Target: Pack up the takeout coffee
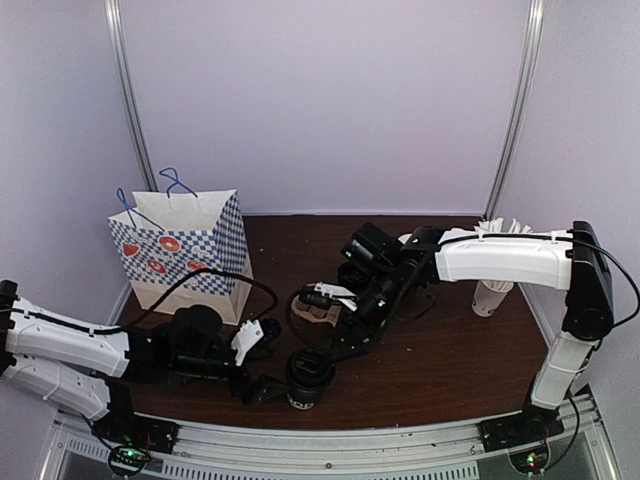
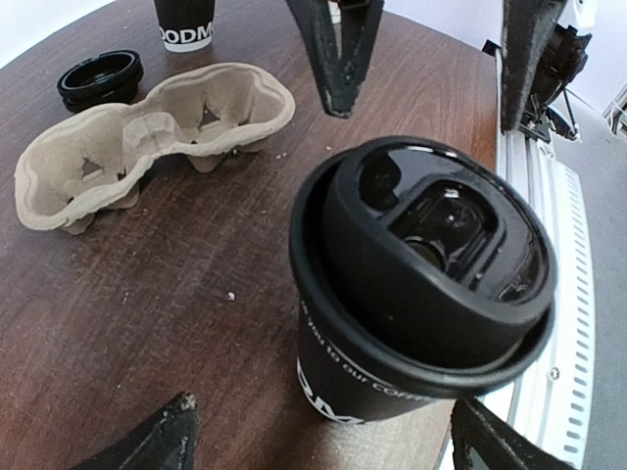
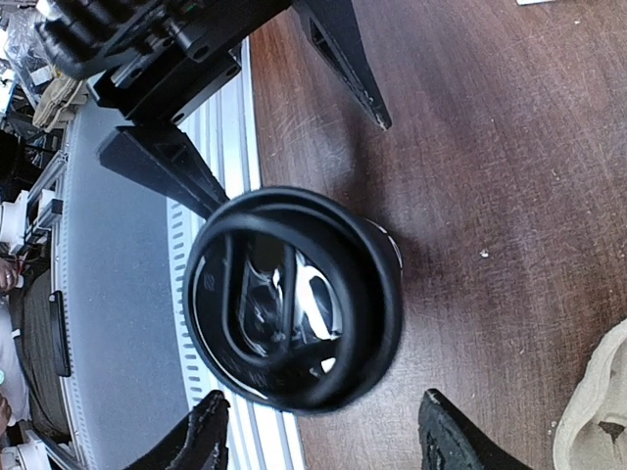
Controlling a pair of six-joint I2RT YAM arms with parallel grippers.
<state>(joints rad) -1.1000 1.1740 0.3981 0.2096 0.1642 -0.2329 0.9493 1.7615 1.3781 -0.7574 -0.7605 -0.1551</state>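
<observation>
Down at the near edge of the table (image 1: 450,345), the takeout coffee (image 1: 310,376) stood upright, black lid (image 2: 431,255) on top, just in from the metal rail. The left gripper (image 2: 323,403) was right there with its jaws spread wide. Its fingertips (image 2: 162,436) sat either side of the cup with wood showing between, nothing clamped. In the right wrist view one left finger (image 3: 162,162) was close by the cup's rim, and the other (image 3: 343,59) was well clear.

The right gripper (image 3: 323,406) hung over the same cup from the far side. Its jaws were parted too, one finger (image 3: 206,436) near the lid's edge and the other (image 3: 446,441) off to the side, with no grip on the cup. Whether that nearer finger touched the lid could not be told.

Beyond the coffee lay the two-pocket cardboard carrier (image 2: 147,127), both pockets bare, with a short stack of black lids (image 2: 98,78) just behind it and another black cup (image 2: 186,22) past that. The checkered paper bag (image 1: 185,250) stood open at the back left corner, well apart from the coffee. The white cup of straws (image 1: 493,292) was over on the right.
</observation>
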